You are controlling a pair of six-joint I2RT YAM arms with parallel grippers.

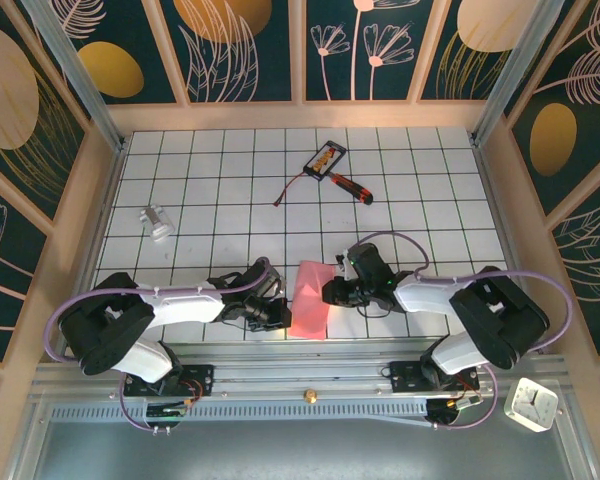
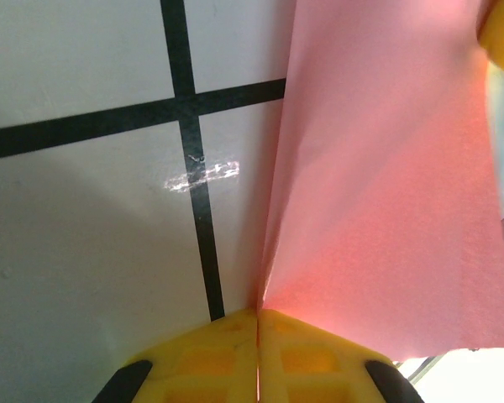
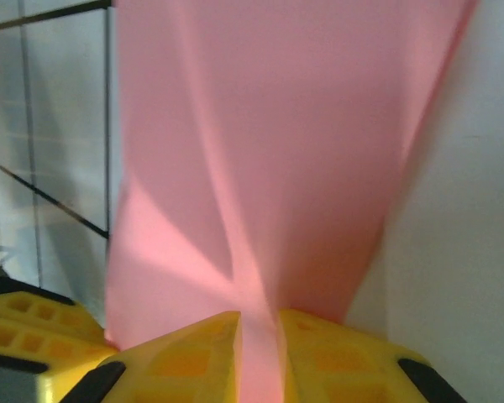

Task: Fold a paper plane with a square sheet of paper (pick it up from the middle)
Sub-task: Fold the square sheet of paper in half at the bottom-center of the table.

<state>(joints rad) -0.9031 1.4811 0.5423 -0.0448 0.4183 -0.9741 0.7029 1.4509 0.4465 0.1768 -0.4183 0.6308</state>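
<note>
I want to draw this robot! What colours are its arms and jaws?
The left arm and right arm have white shells with bulky black joints. Thin lilac cables run along each. The jaws are yellow with square pockets.

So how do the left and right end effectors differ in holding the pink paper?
The left end effector has its jaws pressed flush, the pink paper leaving from the seam; the right end effector shows a strip of paper between its jaws. The left grips the sheet's left edge, the right its right edge. Both pinch the same sheet.
</note>
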